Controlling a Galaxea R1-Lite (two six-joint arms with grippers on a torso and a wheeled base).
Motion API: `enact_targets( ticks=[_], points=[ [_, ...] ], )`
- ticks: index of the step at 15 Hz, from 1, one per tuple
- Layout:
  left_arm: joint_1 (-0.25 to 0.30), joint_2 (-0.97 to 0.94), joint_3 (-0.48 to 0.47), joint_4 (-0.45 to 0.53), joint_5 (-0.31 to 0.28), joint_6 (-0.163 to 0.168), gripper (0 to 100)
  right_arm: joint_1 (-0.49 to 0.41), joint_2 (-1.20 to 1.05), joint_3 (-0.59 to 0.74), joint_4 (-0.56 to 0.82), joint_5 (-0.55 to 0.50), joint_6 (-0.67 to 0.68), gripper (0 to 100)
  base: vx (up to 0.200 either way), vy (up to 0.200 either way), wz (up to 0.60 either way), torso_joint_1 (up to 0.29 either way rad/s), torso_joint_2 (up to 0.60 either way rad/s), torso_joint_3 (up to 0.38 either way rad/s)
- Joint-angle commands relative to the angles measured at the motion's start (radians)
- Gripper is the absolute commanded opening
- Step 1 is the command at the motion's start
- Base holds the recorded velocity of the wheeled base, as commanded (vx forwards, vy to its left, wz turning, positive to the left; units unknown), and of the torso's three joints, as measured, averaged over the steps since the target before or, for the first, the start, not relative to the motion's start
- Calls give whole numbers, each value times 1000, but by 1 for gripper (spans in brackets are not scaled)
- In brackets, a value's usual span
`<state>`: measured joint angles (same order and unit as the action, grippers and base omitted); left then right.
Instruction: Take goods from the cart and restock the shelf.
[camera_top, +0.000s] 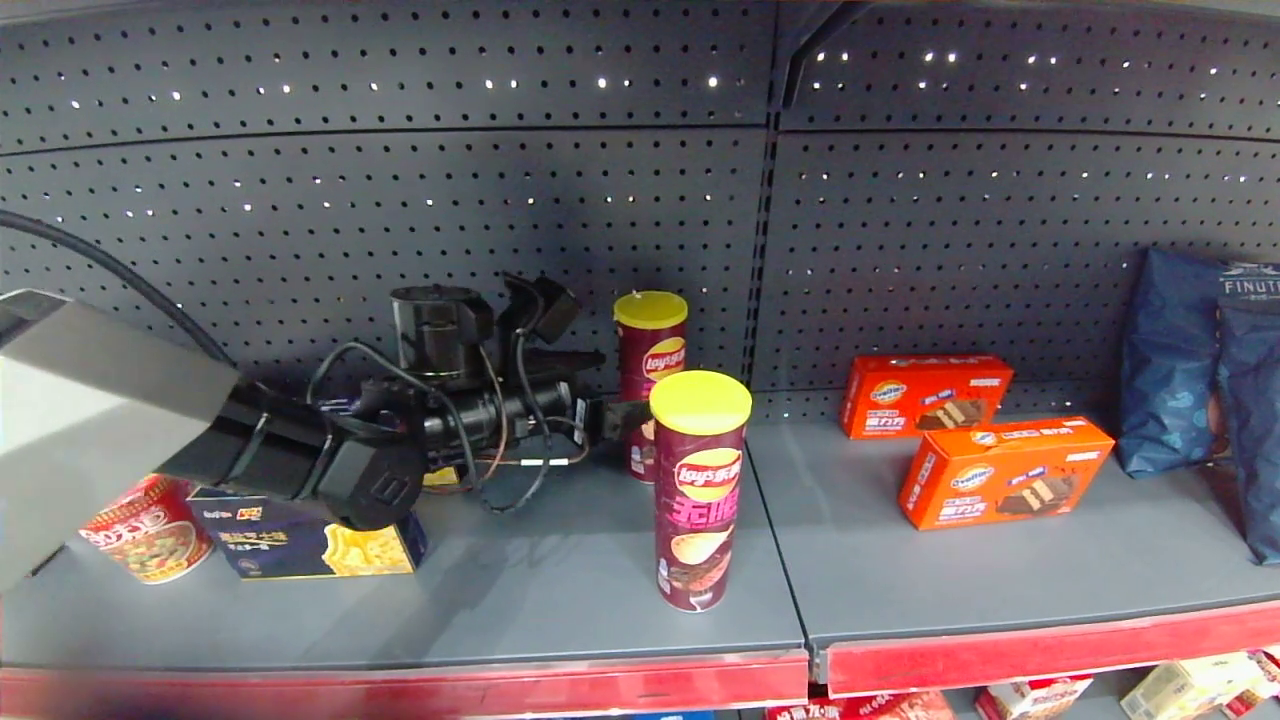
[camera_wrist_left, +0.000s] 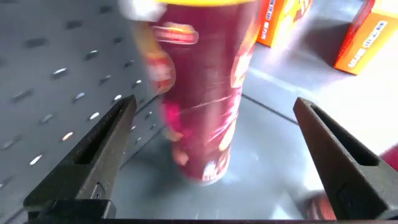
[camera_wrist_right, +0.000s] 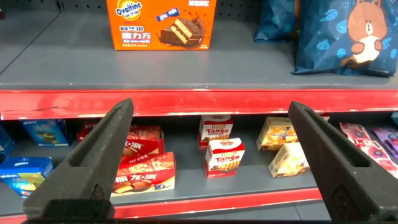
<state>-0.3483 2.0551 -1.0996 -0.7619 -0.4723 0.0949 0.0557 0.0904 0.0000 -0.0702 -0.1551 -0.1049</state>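
Standing vertical, yellow lid (camera_top: 650, 308) up, rear chip can (camera_top: 648, 350) faces spread left claw (camera_wrist_left: 214, 104).

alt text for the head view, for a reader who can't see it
The left gripper is at the rear chip can on the grey shelf; a second chip can stands nearer the front edge. Two orange boxes lie to the right.

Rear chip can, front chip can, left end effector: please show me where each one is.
rear chip can (camera_top: 652, 352), head view, on its upper label.
front chip can (camera_top: 697, 500), head view, middle of its body.
left end effector (camera_wrist_left: 214, 104), left wrist view, midway between its fingertips.
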Motion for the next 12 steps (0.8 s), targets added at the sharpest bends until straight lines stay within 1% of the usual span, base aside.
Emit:
enact_targets(
  ticks=[1, 3, 4, 6, 8, 9, 10, 12],
  points=[
    [37, -127, 106, -27, 0, -17, 100, 1, 2, 0, 0, 0, 1, 100, 0, 0, 0, 0, 0, 0],
    [49, -176, 156, -46, 1, -29, 100, -1, 2, 0, 0, 0, 1, 100, 0, 0, 0, 0, 0, 0],
    [66, -254, 216, -53, 4, -34, 100, 1, 2, 0, 0, 0, -1, 100, 0, 0, 0, 0, 0, 0],
    [69, -328, 247, -48, 23, -49, 100, 1, 2, 0, 0, 0, -1, 100, 0, 0, 0, 0, 0, 0],
    [58, -452, 279, -33, 113, -89, 100, 1, 2, 0, 0, 2, 5, 100, 0, 0, 0, 0, 0, 0],
    [46, -506, 311, -17, 153, -87, 100, 1, 2, -2, 0, 2, 7, 100, 0, 0, 0, 0, 0, 0],
    [22, -598, 349, 24, 208, -86, 100, 1, 2, -2, 1, 3, 7, 100, 0, 0, 0, 0, 0, 0],
    [-9, -736, 365, 145, 330, -86, 100, 1, 2, -2, 1, 25, 8, 100, 0, 0, 0, 0, 0, 0]
  ],
)
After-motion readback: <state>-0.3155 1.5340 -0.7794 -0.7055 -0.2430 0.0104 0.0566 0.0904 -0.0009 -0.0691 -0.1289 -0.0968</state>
